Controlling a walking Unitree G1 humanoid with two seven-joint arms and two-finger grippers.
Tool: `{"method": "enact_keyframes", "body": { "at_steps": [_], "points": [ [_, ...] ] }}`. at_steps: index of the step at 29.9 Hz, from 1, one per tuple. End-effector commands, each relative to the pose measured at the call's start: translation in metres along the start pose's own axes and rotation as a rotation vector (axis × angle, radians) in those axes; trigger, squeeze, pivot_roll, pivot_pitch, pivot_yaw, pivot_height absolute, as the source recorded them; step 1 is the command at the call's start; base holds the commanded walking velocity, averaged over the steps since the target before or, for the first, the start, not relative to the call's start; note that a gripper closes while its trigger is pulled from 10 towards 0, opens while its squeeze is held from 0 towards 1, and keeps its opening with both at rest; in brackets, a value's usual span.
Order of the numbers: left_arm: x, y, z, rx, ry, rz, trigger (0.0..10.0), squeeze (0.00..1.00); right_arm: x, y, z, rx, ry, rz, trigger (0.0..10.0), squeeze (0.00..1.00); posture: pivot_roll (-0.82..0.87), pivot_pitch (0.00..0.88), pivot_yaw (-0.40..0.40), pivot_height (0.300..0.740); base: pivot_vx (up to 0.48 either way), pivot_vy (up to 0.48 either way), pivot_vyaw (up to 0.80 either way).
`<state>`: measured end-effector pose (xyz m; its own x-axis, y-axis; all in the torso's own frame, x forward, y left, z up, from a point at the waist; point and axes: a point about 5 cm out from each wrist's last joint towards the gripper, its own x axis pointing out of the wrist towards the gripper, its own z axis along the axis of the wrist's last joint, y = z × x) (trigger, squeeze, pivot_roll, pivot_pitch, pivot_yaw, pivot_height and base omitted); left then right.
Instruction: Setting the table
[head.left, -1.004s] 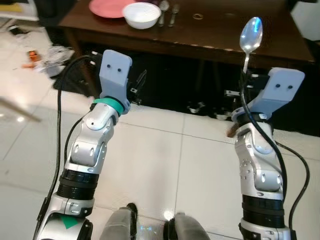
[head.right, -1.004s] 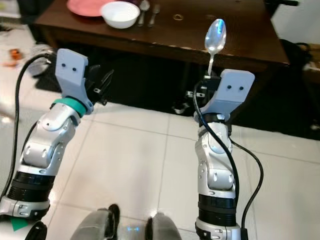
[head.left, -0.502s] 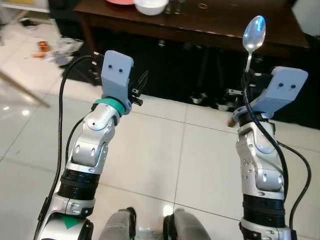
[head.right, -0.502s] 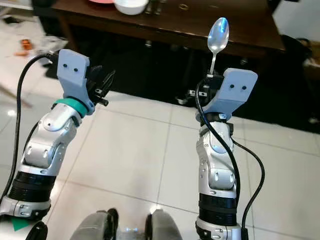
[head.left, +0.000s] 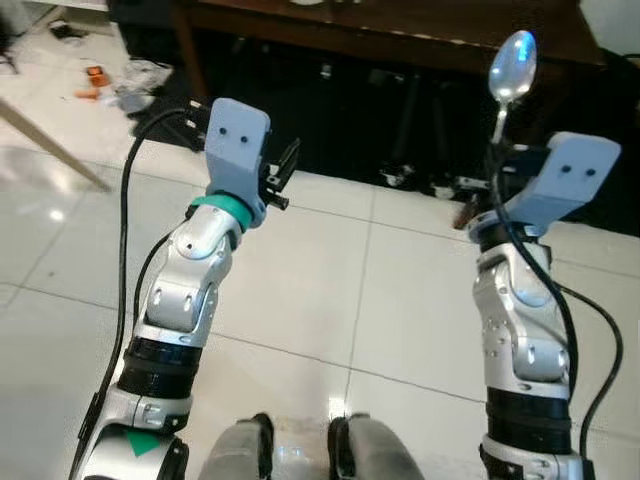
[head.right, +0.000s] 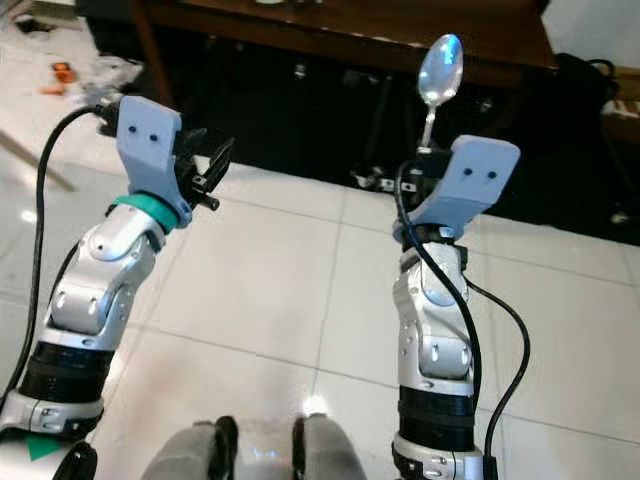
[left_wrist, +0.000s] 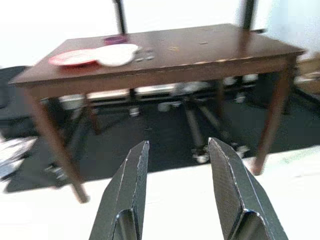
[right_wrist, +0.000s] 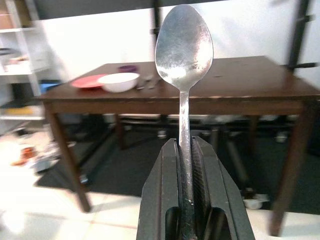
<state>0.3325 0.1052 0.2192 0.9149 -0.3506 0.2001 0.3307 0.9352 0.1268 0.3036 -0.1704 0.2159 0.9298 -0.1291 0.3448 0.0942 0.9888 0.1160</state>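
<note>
Steel spoon pinched upright in right end effector, table at 12 o'clock, left end effector spread; walking jolts could shake it loose.

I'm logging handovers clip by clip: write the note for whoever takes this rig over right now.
Right gripper: jaws shut on the spoon, held upright, bowl up.
Left gripper: jaws open, holding nothing, raised in front of the robot.
The dark wooden table stands ahead, across the tiled floor.
Done: pink plate, white bowl and some cutlery beside it already lie on the table.
Left: walk up, set the spoon down.
</note>
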Motion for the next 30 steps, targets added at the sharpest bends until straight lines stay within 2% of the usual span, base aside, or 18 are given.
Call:
{"method": "enact_keyframes", "body": {
  "at_steps": [1, 19, 30],
  "points": [
    [-0.0006, -0.0032, -0.0042, 0.000, 0.018, -0.010, 10.0, 0.00, -0.0025, -0.0049, -0.0018, -0.002, 0.010, -0.020, 10.0, 0.00, -0.03, 0.069, 0.039, 0.740, -0.304, 0.000, 0.00],
    [0.0005, -0.0033, -0.0036, -0.002, 0.016, -0.012, 10.0, 0.00, -0.0029, -0.0052, -0.0022, -0.001, 0.012, -0.023, 10.0, 0.00, -0.03, 0.072, 0.042, 0.740, -0.302, 0.000, 0.00],
    [0.0011, -0.0034, -0.0033, -0.016, 0.018, -0.004, 10.0, 0.00, -0.0035, -0.0031, -0.0026, 0.005, 0.018, -0.002, 10.0, 0.00, -0.03, 0.074, 0.044, 0.740, 0.000, 0.000, 0.00]
  ]
}}
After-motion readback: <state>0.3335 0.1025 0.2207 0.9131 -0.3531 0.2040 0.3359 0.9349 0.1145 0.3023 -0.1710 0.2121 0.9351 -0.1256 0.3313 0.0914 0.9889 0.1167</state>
